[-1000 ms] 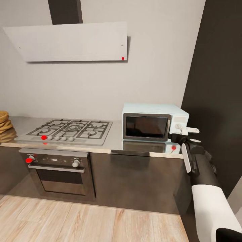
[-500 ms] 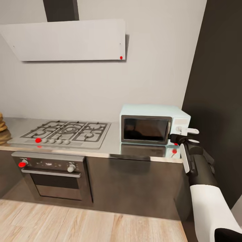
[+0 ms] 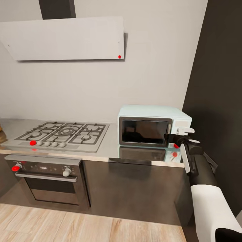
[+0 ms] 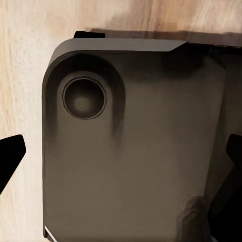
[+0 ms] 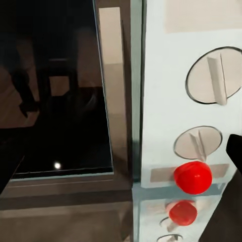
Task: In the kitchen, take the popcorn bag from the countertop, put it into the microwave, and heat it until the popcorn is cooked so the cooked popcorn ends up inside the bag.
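Note:
The pale mint-blue microwave (image 3: pixel 153 125) stands on the grey countertop (image 3: pixel 107 149) at its right end, its dark glass door (image 5: pixel 55 91) closed. My right gripper (image 3: pixel 175 137) hovers open just in front of the control panel. In the right wrist view the right gripper (image 5: pixel 121 166) faces two white knobs (image 5: pixel 214 75) and a round red button (image 5: pixel 193 177), with its fingertips (image 5: pixel 236 151) at the picture's edges. The glass shows only dim reflections; the popcorn bag and popcorn are hidden. My left gripper (image 4: pixel 121 156) is open, pointing down at the robot's dark base (image 4: pixel 136 151).
A gas hob (image 3: pixel 60 132) lies on the countertop left of the microwave, above a steel oven (image 3: pixel 47 178) with a handle bar. A white range hood (image 3: pixel 64 38) hangs overhead. A tall dark wall (image 3: pixel 218 84) stands right beside the microwave. The floor (image 3: pixel 84 228) is wood.
The camera has turned right, so the hob and oven sit further left and the brown stack at the left edge has nearly gone. My right gripper has edged closer to the microwave's panel.

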